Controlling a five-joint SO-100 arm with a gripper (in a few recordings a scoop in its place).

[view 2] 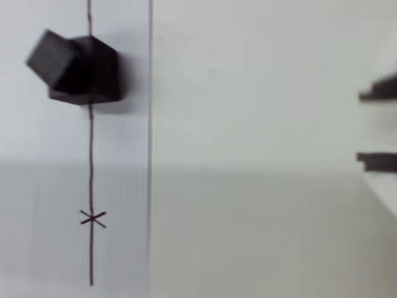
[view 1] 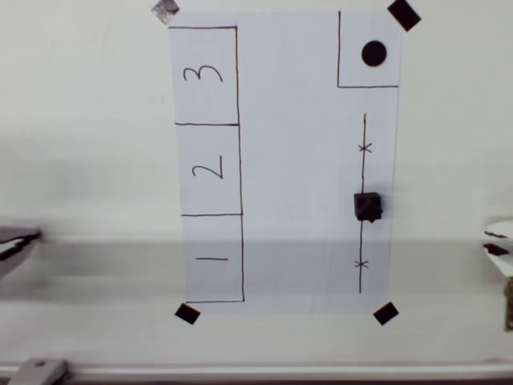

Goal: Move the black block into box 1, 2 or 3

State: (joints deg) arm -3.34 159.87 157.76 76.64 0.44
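On the white paper in the overhead view, the black block [view 1: 368,206] sits on a drawn vertical line [view 1: 363,241] between two small crosses, near the sheet's right edge. Box 1 [view 1: 212,258] lies on the left side of the sheet, below the boxes marked 2 and 3. A drawn square holding a flat black dot [view 1: 373,54] occupies the upper right corner, and black tape squares pin the corners. From the wrist view, the black block [view 2: 77,68] rests at the upper left on the same line, and dark shapes at the right edge may be end effector parts; whether it is open or closed I cannot tell. Nothing is gripped. Approaching off-centre could likely nudge the small cube along the smooth paper, or snag the sheet on the worktop [view 1: 88,160].
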